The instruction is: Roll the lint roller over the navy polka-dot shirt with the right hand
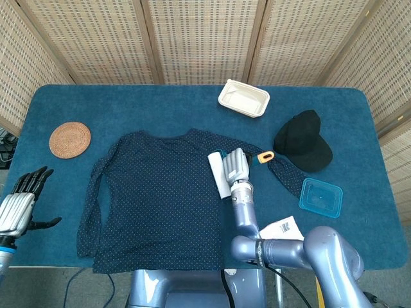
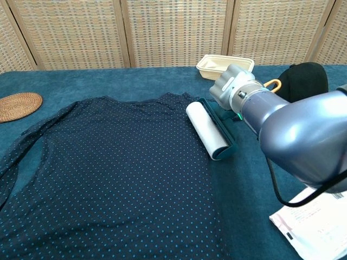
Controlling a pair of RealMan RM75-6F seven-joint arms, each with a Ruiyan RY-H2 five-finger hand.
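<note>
The navy polka-dot shirt (image 1: 157, 192) (image 2: 108, 179) lies flat in the middle of the blue table. My right hand (image 1: 236, 165) (image 2: 232, 86) grips the teal handle of the lint roller (image 1: 219, 174) (image 2: 207, 129). The white roll rests at the shirt's right edge, near the right sleeve. The handle's orange loop (image 1: 266, 156) (image 2: 272, 84) sticks out to the right of the hand. My left hand (image 1: 19, 199) hovers open at the table's left edge, far from the shirt, fingers spread.
A woven coaster (image 1: 70, 139) (image 2: 17, 105) lies at the left. A cream tray (image 1: 243, 98) (image 2: 225, 68) sits at the back, a black cap (image 1: 304, 141) (image 2: 303, 76) at the right. A teal lid (image 1: 320, 197) and a printed packet (image 1: 277, 231) (image 2: 314, 222) lie near the front right.
</note>
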